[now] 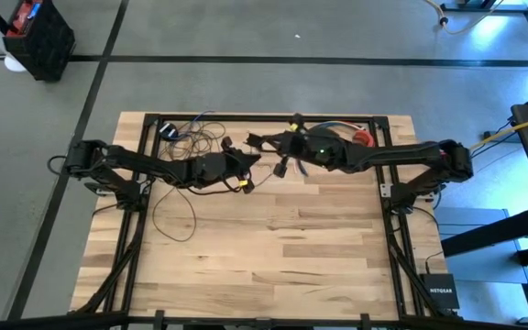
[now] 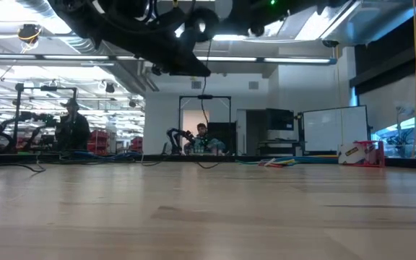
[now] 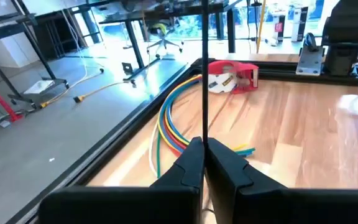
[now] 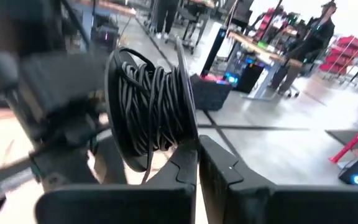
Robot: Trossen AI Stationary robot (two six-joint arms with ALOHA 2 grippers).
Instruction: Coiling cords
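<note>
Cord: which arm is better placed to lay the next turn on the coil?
Left, probably. The left gripper is shut on the taut cord and can guide it. The right gripper is already shut on the coil, so it should just hold it steady.

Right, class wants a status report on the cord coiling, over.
Left gripper shut on the cord, pulled taut. Right gripper shut on the wound coil. Both raised mid-table; slack loops trail left. Nothing blocking.
</note>
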